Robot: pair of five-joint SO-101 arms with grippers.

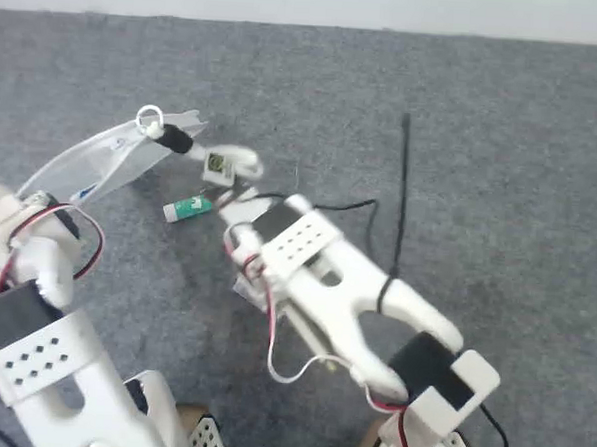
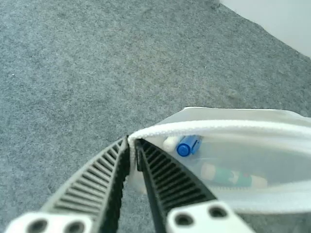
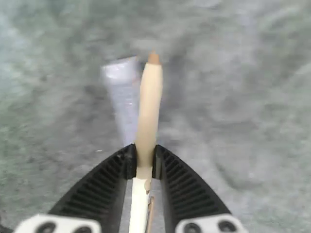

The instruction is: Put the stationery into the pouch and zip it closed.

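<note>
Left hand [image 2: 132, 142] pinches pouch [image 2: 252, 118] — grey carpet [image 2: 73, 58] beneath.

The left gripper [image 2: 132, 141] pinches the pouch [image 2: 252, 116] at one end of its rim, jaws closed; the left arm [image 1: 42, 340] rises behind that end; the right gripper [image 3: 144, 154] clamps a cream stick [image 3: 149, 97]; the right arm [image 1: 355, 297] stretches out beside the pouch.

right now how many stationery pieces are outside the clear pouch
3: a short green-and-white stick lying on the grey carpet near the clear plastic pouch, a cream pencil-like stick clamped in the right gripper, and a pale piece on the carpet below that gripper. The arms may hide more.
</note>
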